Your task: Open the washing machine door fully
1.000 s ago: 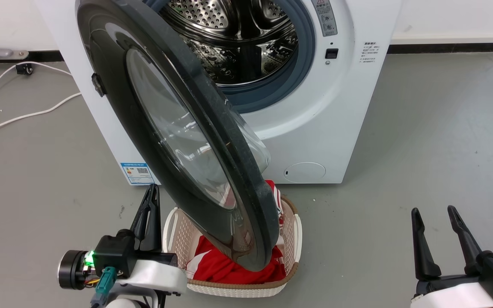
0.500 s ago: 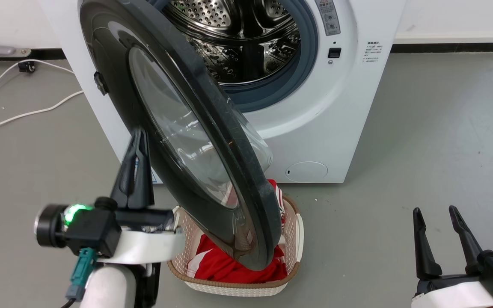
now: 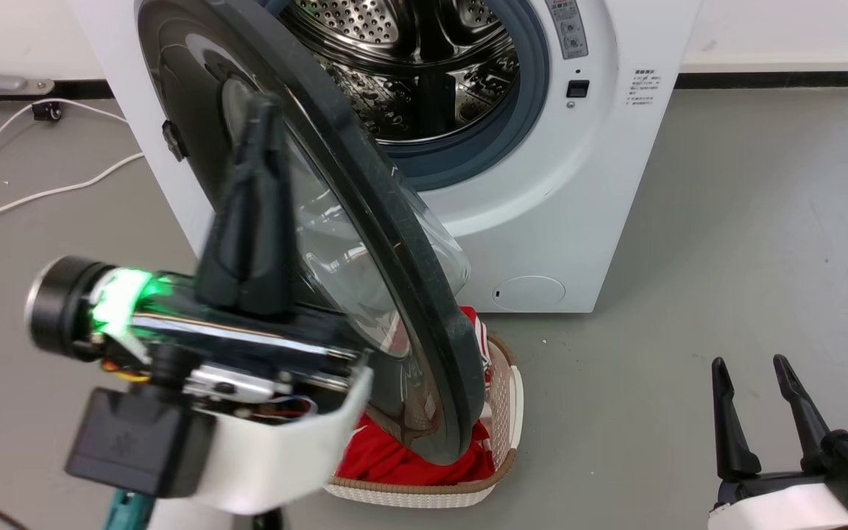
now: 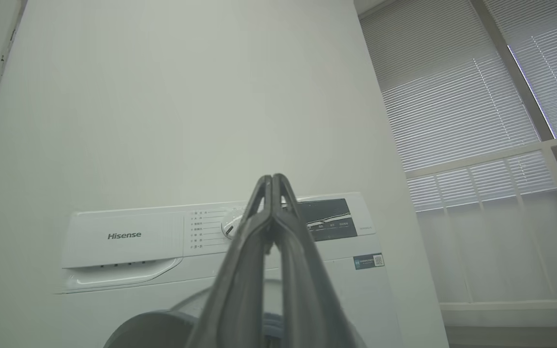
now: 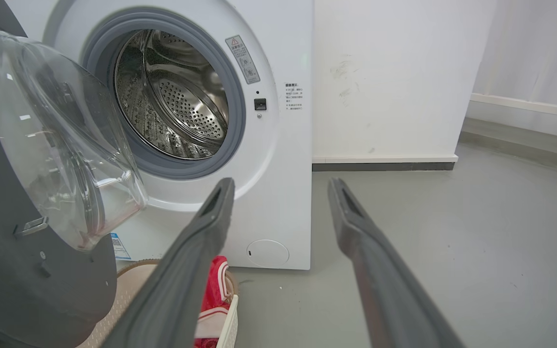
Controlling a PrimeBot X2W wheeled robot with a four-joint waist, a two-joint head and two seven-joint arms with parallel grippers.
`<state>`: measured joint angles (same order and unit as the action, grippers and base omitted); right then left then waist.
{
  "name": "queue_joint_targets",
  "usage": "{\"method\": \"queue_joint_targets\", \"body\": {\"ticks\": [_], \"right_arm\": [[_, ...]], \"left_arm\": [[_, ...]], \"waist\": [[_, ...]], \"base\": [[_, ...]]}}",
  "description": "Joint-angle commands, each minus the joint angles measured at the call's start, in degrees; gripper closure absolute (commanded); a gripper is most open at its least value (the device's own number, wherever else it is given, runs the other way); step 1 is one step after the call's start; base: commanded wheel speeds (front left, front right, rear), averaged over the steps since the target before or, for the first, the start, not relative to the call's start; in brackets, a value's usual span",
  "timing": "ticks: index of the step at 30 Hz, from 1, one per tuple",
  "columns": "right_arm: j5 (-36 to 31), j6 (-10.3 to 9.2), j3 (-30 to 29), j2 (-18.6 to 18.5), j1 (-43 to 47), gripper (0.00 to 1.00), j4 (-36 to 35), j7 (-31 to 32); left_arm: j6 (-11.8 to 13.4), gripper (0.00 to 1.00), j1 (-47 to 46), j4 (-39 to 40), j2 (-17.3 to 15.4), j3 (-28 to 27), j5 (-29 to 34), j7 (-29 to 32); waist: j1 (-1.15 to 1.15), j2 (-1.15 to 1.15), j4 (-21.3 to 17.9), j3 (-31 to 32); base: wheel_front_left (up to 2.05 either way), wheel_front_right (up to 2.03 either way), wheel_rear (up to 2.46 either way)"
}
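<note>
The left gripper (image 3: 260,110) looms large and smeared by motion in the head view, its wrist cut off at the bottom edge. Its two fingers are pressed together with nothing between them, as the left wrist view (image 4: 272,178) confirms. Whether the tips touch the washing machine door (image 3: 387,243) behind them cannot be told. Compared with half a second ago, this gripper has risen from beside the door's lower left edge, and its tips now lie across the upper edge of the clear glass. The door itself hangs at much the same half-open angle, and the right gripper (image 3: 748,361) has kept its place low at the right, jaws spread wide and empty, well apart from the door. The door's black outer face lies just beyond the left tips and to their right. From the right gripper it lies far off to the left, with the bulging glass bowl facing the drum (image 5: 177,101). The door's lower rim hides much of the basket (image 3: 503,412) and the red cloth (image 3: 394,460). Farther back stands the washing machine (image 3: 542,221), its top cut off in the head view.
</note>
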<state>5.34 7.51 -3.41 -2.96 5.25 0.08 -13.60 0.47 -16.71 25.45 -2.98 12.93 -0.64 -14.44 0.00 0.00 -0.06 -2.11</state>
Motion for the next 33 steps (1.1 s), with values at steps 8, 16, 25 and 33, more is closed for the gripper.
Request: {"method": "queue_joint_targets", "body": {"ticks": [8, 16, 25, 33], "right_arm": [[0.4, -0.04, 0.1, 0.2, -0.9, 0.0, 0.8, -0.3], [0.4, -0.04, 0.0, 0.2, -0.9, 0.0, 1.5, 0.0], [0.1, -0.04, -0.1, 0.2, -0.4, 0.0, 1.5, 0.3], [0.4, -0.04, 0.3, 0.1, -0.8, 0.0, 1.6, 0.3]], "left_arm": [[-3.9, 1.0, -0.3, 1.5, 0.0, 13.0, -1.8, 6.5], [-5.6, 1.0, 5.0, -1.3, -0.7, 22.0, -5.0, 13.7], [-6.0, 1.0, 11.4, -10.8, -2.7, 26.2, -8.8, 16.9], [-3.8, 1.0, 9.8, -17.7, -1.6, 24.6, -10.0, 14.3]], "waist": [[0.0, 0.0, -0.4, -0.2], [0.0, 0.0, -0.5, -0.3], [0.0, 0.0, -0.3, -0.2], [0.0, 0.0, -0.6, -0.6]], "base": [[0.0, 0.0, 0.0], [0.0, 0.0, 0.0], [0.0, 0.0, 0.0], [0.0, 0.0, 0.0]]}}
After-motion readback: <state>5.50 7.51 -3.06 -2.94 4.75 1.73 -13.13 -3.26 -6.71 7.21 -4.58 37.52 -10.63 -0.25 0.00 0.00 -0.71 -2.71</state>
